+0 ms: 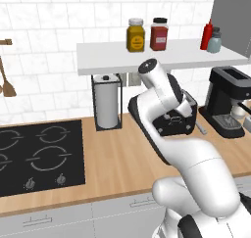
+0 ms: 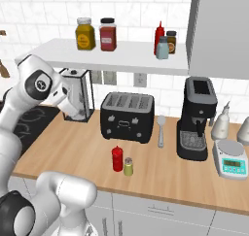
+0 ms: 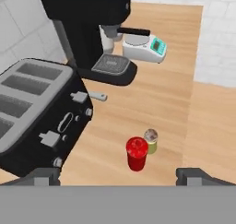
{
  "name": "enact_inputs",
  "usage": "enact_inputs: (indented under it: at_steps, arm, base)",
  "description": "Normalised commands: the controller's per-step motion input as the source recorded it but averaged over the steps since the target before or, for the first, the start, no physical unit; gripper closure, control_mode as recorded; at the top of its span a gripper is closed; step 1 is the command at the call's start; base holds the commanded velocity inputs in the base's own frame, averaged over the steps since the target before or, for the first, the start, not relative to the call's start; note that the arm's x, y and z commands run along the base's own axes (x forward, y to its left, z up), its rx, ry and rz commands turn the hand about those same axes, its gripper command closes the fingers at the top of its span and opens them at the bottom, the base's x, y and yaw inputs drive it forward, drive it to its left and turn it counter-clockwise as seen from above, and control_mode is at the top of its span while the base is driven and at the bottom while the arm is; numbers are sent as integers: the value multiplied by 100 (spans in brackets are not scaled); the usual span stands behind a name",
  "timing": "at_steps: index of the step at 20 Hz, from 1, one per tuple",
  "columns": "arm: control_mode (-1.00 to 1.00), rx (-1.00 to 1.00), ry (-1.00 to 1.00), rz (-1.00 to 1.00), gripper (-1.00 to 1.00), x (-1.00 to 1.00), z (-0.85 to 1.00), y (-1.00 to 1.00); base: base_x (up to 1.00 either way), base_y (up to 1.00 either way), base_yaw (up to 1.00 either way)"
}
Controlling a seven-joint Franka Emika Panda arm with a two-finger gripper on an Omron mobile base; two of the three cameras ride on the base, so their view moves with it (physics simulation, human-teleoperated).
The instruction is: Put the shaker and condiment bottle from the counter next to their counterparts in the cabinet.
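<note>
A: Where are they, left to right?
B: Condiment bottle (image 3: 136, 153), then shaker (image 3: 150, 141) close beside it, on the bench (image 3: 161, 94) before the toaster (image 3: 37, 112).
A: Handling?
B: Probably light, slick, tippy; take the bottle's body, below the nozzle. No readable labels.
A: Gripper (image 3: 117, 174)?
B: Wide, empty, above them.

- In the left base view our own arm covers most of the toaster (image 1: 171, 127) and the counter (image 1: 117, 163) in front of it, where the bottle and shaker would stand.
- The cooktop (image 1: 39, 156) runs off the left edge there.
- In the hand view the toaster (image 3: 37, 112) and coffee machine (image 3: 87, 25) are cropped by the left and top edges.
- On the cabinet (image 2: 121, 55), a brown jar (image 2: 171, 41) sits half hidden behind the grey-blue shaker (image 2: 162, 49).
</note>
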Motion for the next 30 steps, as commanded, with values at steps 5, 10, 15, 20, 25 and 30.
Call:
enact_inputs:
  at_steps: [5,10,15,20,25,30]
  arm:
    - [-100,-1,-15,-19,-100,-2,-21,0]
    - [-100,0,-11,-14,-100,-2,-33,0]
    - [-100,0,-7,-12,-100,0,-33,0]
    - [-100,0,-1,-5,-100,0,-34,-2]
    - [-100,-1,6,0,-100,0,-27,-7]
    - [-100,-2,6,0,-100,0,-28,-9]
  base:
    - [0,0,0]
    - [0,0,0]
    - [0,0,0]
    - [0,0,0]
    - [0,0,0]
    - [0,0,0]
